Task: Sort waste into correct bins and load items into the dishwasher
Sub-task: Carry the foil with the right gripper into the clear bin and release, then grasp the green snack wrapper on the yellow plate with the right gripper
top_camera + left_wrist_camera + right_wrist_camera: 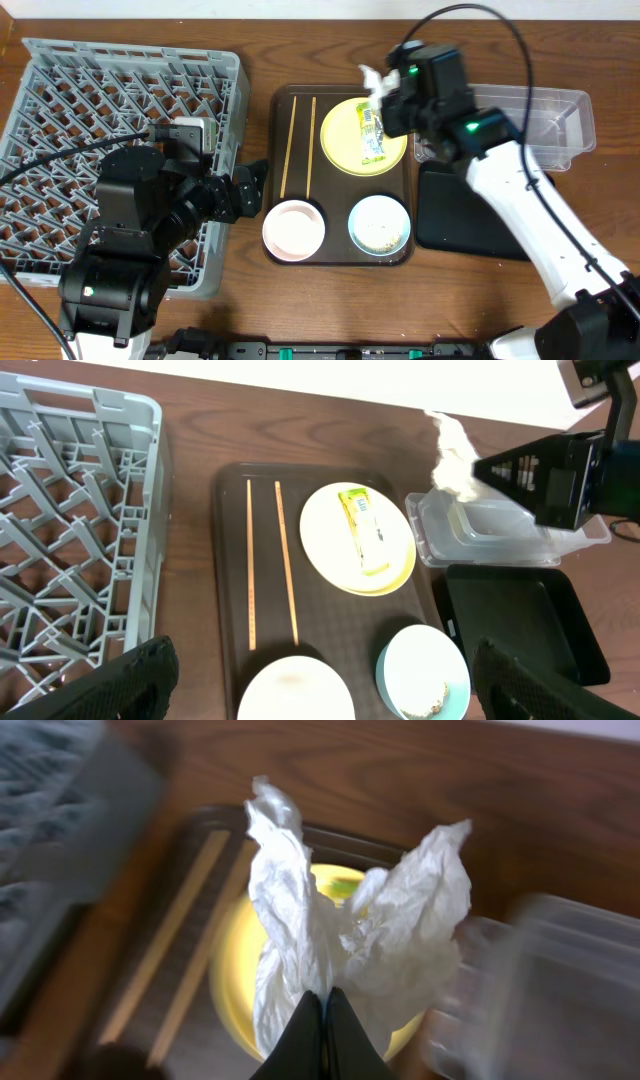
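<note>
My right gripper [324, 1005] is shut on a crumpled whitish scrap [340, 930] and holds it in the air over the right rim of the pale yellow plate [342, 120]. The scrap also shows in the overhead view [373, 78] and in the left wrist view [452, 455]. A green-and-yellow snack wrapper [371, 134] lies on the plate. Two chopsticks [298, 143] lie on the brown serving tray [285, 105]. The white bowl [293, 228] and the light blue bowl [380, 224], which holds rice-like grains, sit at its front. My left gripper [320, 700] is open by the left edge of the tray.
The grey dish rack [60, 110] fills the left side. The clear tub [555, 115] stands at the back right, the shallow black tray [460, 215] in front of it. My right arm reaches across both.
</note>
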Available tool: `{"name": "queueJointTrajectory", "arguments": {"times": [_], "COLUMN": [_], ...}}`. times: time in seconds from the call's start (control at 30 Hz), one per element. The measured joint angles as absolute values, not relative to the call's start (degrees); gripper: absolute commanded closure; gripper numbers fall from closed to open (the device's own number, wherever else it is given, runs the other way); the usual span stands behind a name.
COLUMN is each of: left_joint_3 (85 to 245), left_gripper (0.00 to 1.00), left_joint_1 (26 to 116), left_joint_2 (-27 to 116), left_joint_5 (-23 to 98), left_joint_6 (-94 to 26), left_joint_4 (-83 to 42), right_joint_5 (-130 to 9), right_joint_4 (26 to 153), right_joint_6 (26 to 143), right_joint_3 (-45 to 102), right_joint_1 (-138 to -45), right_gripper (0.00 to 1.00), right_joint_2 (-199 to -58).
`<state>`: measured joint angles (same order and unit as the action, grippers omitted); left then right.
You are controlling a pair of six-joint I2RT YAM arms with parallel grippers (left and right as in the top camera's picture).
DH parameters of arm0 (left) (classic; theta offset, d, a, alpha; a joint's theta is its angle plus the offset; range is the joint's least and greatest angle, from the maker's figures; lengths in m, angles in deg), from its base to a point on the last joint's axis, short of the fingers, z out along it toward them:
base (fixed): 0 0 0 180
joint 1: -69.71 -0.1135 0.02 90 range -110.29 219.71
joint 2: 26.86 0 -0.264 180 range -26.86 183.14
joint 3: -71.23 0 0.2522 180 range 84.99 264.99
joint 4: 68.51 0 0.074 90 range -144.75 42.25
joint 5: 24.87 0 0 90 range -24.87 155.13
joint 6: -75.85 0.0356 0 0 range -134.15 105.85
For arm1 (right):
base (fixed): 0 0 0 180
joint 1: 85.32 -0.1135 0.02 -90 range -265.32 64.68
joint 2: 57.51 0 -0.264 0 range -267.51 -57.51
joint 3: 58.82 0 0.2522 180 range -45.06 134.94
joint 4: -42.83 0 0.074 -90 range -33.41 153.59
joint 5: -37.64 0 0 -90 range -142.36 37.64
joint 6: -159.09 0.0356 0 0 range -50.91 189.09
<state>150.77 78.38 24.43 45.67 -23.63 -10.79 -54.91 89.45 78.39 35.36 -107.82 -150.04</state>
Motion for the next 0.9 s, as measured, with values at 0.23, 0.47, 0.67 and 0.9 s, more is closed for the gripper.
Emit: {"name": "queueJointTrajectory", "arguments": {"times": [0.23,0.47,0.67,0.9], "left_joint_3": [150.77,150.77,150.77,150.77], "left_gripper": [0.06,0.06,0.06,0.06], "left_joint_1": [78.38,78.38,78.38,78.38], "left_joint_2": [24.43,24.43,24.43,24.43], "left_joint_5": [45.67,45.67,45.65,45.56], "left_joint_6": [-23.61,-23.63,-23.63,-23.63], "left_joint_4": [-10.77,-10.77,-10.79,-10.77], "right_joint_5": [-52.87,-55.69,-62.29,-56.76], "right_joint_4": [95.66,96.99,90.57,87.68], "right_joint_6": [78.50,77.99,77.51,77.93], "right_joint_3": [35.34,35.34,35.34,35.45], "right_joint_1": [-93.53,-91.21,-95.96,-108.68], "right_gripper": [0.59,0.08,0.26,0.24], "right_joint_2": [-150.41,-152.57,-152.70,-158.63]}}
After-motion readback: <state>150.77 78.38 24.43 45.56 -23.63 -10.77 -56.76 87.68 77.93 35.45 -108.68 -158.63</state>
